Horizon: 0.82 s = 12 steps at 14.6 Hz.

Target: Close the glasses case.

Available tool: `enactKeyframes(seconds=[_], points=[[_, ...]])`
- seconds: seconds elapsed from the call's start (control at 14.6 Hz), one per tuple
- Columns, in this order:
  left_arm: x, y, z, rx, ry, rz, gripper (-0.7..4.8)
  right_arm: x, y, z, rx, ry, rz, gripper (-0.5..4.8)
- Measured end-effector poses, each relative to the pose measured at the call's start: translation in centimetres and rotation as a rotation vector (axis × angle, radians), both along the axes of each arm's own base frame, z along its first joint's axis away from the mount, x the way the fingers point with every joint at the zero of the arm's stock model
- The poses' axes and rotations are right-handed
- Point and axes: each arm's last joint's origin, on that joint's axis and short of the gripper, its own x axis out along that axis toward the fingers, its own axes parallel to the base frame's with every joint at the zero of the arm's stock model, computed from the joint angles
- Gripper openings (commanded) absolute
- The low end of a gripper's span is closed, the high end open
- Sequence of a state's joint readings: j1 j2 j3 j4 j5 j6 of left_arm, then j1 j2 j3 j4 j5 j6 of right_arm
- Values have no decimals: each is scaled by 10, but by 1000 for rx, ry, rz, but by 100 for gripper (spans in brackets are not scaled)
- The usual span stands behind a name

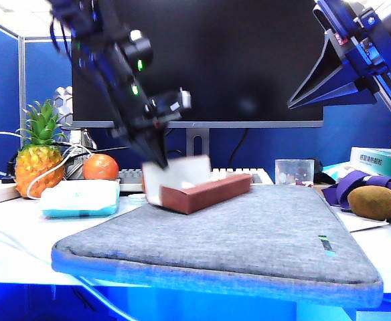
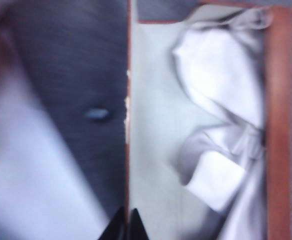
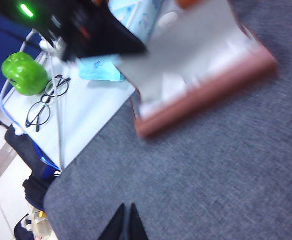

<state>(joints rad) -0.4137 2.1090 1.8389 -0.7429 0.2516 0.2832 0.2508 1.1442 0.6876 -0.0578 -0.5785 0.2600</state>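
The reddish-brown glasses case [image 1: 212,192] lies on the grey laptop sleeve [image 1: 249,234] with its pale-lined flap [image 1: 177,176] raised. My left gripper [image 1: 159,159] reaches down to the flap's free edge. In the left wrist view its fingertips [image 2: 126,224] are shut on that thin brown edge, and a white cloth [image 2: 221,125] lies inside the open case [image 2: 278,125]. My right gripper [image 1: 292,103] hangs high at the right, away from the case. In the right wrist view it [image 3: 126,216] is shut and empty above the sleeve [image 3: 201,170], with the case [image 3: 206,87] farther off.
A pineapple [image 1: 38,160], an orange [image 1: 100,167] and a white-and-teal packet [image 1: 80,198] sit at the left. Behind the case are a keyboard [image 1: 132,179], a monitor [image 1: 249,60] and a clear cup [image 1: 294,171]. Kiwis [image 1: 373,202] lie at the right. Spectacles [image 3: 48,100] and a green apple [image 3: 23,75] rest beside the sleeve.
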Motion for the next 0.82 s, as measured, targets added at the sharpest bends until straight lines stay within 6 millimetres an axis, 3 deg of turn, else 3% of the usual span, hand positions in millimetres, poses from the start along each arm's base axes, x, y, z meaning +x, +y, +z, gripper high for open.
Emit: enactKeyframes(seconds=[0.21,0.34,0.41,0.48,0.55,0.82], points=[[-3,-7,34,14,-40,-60,13,2,0,2,4,-32,-7,-6],[-7,-9,32,21,-7,-74,34,2,0,3,4,-43,-9,-6],[-9,-9,31,27,13,-78,94,2,0,3,3,-42,-9,-6],[-11,-10,31,31,23,-83,260,3,0,2,2,-40,-9,-6],[-12,-12,31,18,31,-96,479,3,0,2,0,-40,-13,-6],[-17,-21,30,38,35,-105,479,3,0,2,0,-43,-15,-6]])
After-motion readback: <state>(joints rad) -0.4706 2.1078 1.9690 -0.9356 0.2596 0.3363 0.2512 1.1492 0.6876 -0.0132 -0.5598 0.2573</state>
